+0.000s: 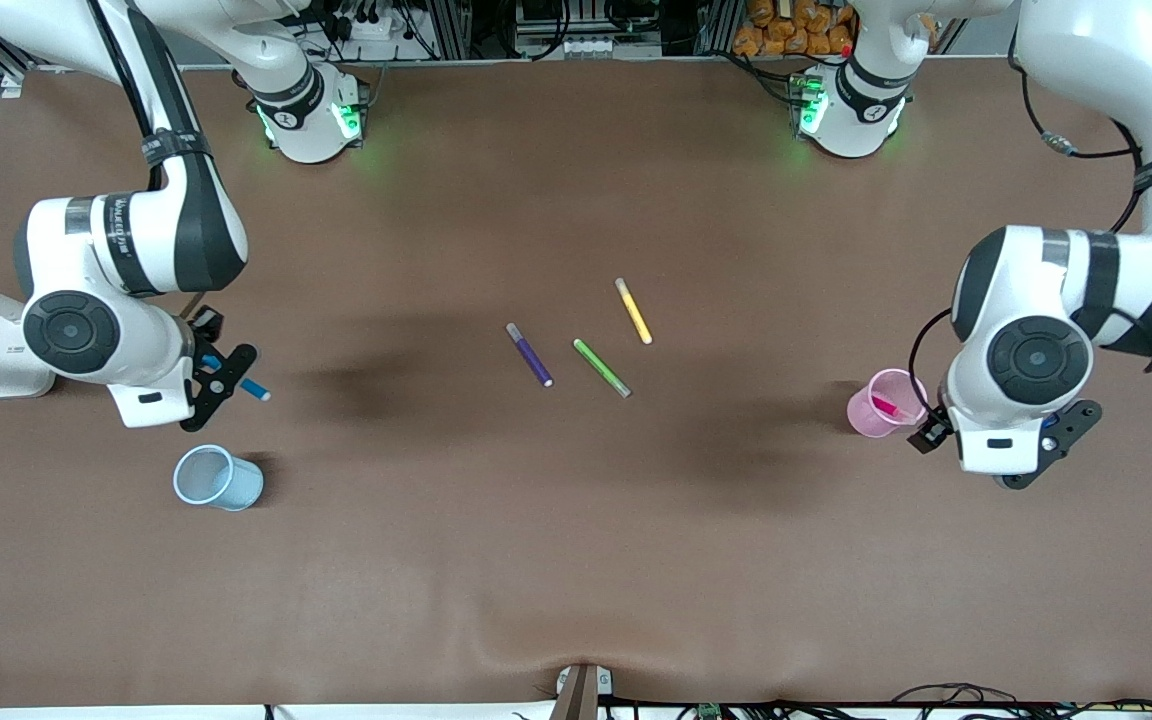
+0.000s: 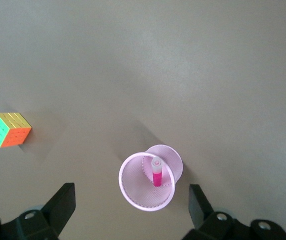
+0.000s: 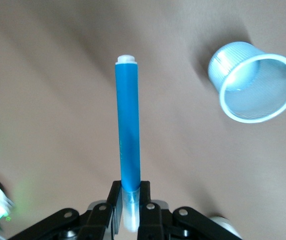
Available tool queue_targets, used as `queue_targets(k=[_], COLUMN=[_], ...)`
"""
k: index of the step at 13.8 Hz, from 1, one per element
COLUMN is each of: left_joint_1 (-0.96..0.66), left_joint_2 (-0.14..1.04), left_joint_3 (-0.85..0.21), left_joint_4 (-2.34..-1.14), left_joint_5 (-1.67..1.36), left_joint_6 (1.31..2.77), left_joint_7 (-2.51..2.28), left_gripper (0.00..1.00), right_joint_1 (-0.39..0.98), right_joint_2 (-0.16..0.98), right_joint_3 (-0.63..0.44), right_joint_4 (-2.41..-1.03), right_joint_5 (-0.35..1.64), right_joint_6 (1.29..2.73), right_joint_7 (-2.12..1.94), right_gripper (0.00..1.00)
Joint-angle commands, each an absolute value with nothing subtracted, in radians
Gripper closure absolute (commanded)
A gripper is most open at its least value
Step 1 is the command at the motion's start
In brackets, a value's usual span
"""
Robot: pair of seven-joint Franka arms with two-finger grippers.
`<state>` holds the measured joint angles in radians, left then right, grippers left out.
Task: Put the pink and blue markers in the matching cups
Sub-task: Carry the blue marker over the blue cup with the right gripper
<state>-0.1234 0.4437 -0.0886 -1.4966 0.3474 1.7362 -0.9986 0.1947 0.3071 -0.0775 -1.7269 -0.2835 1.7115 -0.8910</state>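
Held in the clamped jaws of the right gripper (image 1: 219, 374) above the brown worktop (image 1: 576, 560): blue marker (image 1: 254, 388), beside an empty blue cup (image 1: 218, 478). At mid-worktop, purple pen (image 1: 530, 355), green pen (image 1: 602, 367), yellow pen (image 1: 633, 311). Standing in the pink cup (image 1: 884, 403): pink marker (image 1: 884, 405), under the left gripper (image 2: 133, 205), jaws wide.

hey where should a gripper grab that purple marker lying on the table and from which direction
Judging by its pose, grip the purple marker at mid-barrel, coming straight down from above. It lies flat on the table, so only its long sides are free; set the fingers across its width. The green marker lies beside it but apart, leaving room.
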Motion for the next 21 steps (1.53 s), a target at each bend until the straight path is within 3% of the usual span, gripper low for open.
queue_targets(k=[1,9,14,21], left_joint_1=[-0.117,-0.106,-0.035,0.041], left_joint_2=[0.408,0.358,0.281,0.175], left_joint_3=[-0.086,-0.083,-0.083,-0.090], left_joint_4=[-1.477,-1.454,-1.453,-1.479], left_joint_5=[0.296,0.246,0.172,0.094], left_joint_6=[1.710,1.684,1.684,1.615], left_joint_7=[-0.927,-0.815,-0.527,-0.296], left_gripper=[0.00,0.00,0.00,0.00], right_joint_1=[0.175,0.157,0.114,0.094], right_joint_2=[0.336,0.383,0.426,0.465], right_joint_3=[-0.061,-0.061,-0.061,-0.061], right_joint_4=[-1.692,-1.692,-1.703,-1.721], right_joint_5=[-0.377,-0.618,-0.800,-0.874], right_joint_6=[1.704,1.883,2.161,2.218], right_joint_7=[-1.008,-1.097,-1.192,-1.249], right_gripper=[1.00,1.00,1.00,1.00])
